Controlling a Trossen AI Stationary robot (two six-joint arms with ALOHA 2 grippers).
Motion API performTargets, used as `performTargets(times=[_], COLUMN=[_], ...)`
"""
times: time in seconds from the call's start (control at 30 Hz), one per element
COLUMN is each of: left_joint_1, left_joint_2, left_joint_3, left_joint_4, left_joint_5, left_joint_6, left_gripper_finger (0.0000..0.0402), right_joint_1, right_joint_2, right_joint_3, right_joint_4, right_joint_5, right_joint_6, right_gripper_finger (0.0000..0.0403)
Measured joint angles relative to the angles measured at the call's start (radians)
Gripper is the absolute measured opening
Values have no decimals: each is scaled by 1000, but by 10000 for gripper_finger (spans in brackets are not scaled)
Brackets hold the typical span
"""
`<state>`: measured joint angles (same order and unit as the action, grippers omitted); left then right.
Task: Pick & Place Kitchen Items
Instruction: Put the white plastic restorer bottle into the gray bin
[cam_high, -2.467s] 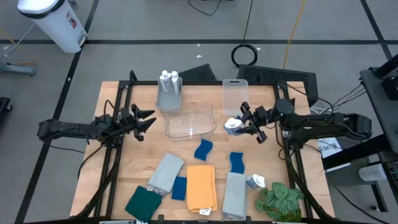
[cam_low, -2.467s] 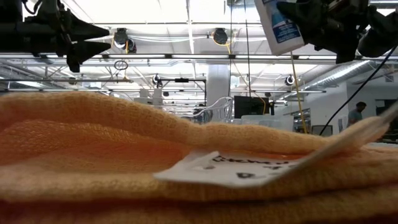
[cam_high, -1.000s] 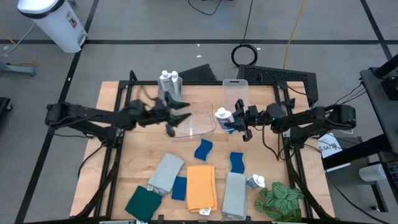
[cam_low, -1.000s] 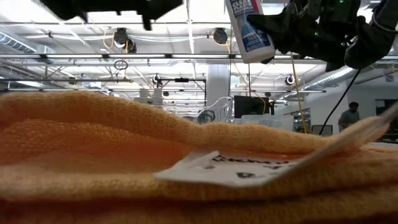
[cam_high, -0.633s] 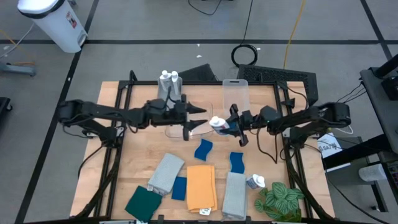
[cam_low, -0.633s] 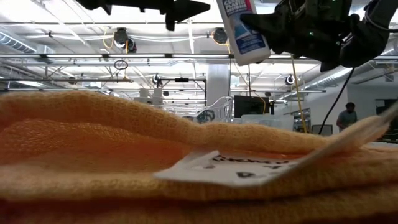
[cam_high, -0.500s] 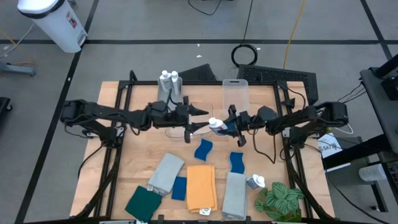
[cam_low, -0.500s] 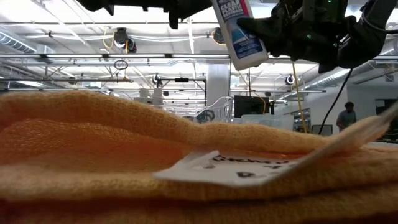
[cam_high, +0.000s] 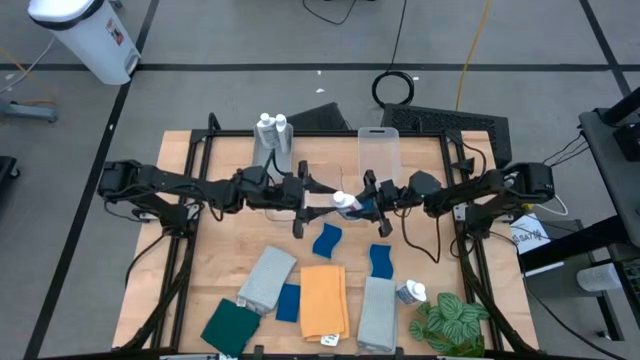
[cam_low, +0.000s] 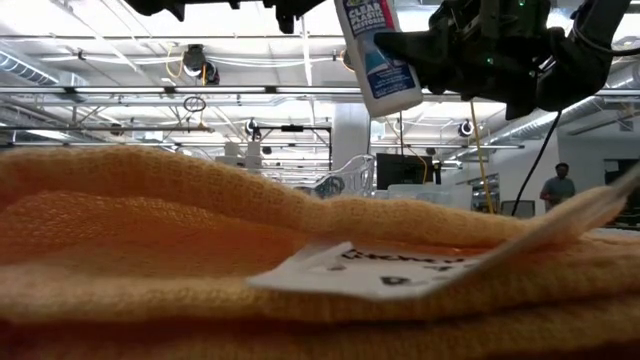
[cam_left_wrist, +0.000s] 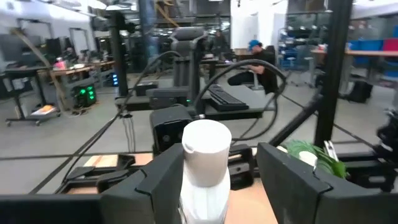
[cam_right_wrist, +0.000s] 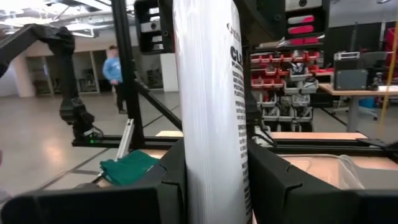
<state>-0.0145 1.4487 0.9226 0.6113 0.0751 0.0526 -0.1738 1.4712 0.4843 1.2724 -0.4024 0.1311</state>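
Mid-table handover in progress, as it looks. Right gripper clamps a white bottle by its body, raised above table centre; left gripper half open, fingers flanking the cap, not yet closed.

Done: two bottles stand in the grey bin at 11 o'clock.

Left on the table:
- one bottle at 4 o'clock
- two blue sponges
- five cloths at 6 o'clock: two grey, one orange, one blue, one dark green.

A large robotics lab or workshop: open ceiling beams, benches with gear, red parts bins, office chair, cables on the floor
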Motion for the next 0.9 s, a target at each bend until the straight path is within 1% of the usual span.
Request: performTargets(times=[0.27,0.43,0.67,0.8,0.9], left_joint_1=[-5,-5,-4,-4,-4], left_joint_2=[0,0,0,0,0], left_joint_3=[0,0,0,0,0], left_joint_4=[1,1,-1,-2,-2], left_joint_5=[-19,-19,-23,-15,-15], left_joint_6=[-5,-4,-17,-35,-35], left_gripper_finger=[207,207,207,207,207], right_joint_1=[27,51,52,54,54], right_joint_2=[0,0,0,0,0], right_joint_3=[17,37,39,39,39], right_joint_4=[-18,-57,-52,-51,-52], right_joint_5=[13,17,17,63,66], right_joint_6=[1,-38,-39,-41,-46], right_gripper_finger=[96,96,96,96,96])
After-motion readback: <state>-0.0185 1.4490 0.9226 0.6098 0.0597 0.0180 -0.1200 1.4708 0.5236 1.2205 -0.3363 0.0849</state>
